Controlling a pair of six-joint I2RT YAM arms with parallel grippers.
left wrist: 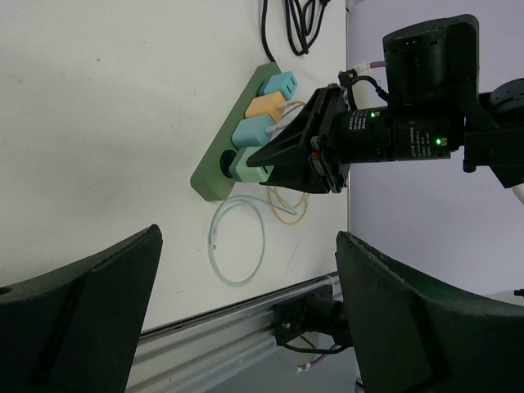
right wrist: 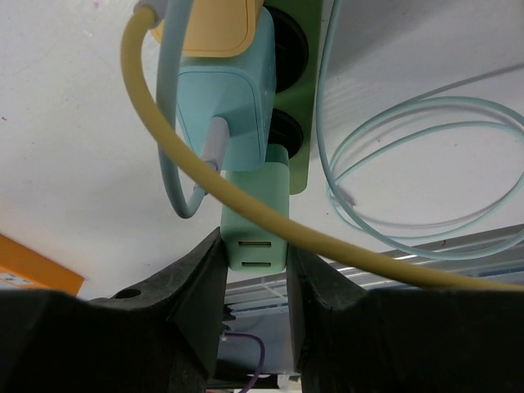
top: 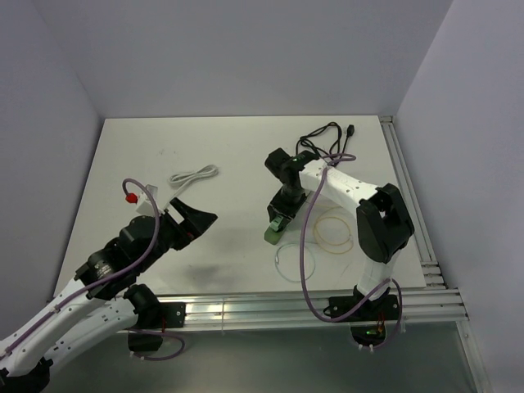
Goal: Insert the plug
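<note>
The mint plug (right wrist: 255,214) sits at the 6 o'clock end of the green power strip (left wrist: 211,178), pinched between the right gripper's (right wrist: 255,260) fingers. At 9 o'clock, well apart, the left gripper (top: 199,217) hangs with jaws spread.

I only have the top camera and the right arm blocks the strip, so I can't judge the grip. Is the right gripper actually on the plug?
Observer: Yes. The right wrist view shows the right gripper shut on the mint-green plug, one finger on each side.
Operator: Where on the strip is it?
Observer: In the left wrist view it sits at the end of the green power strip, beside the light blue adapter.
Operator: Anything in the way?
Observer: In the right wrist view, a yellow cable crosses in front of the plug.
</note>
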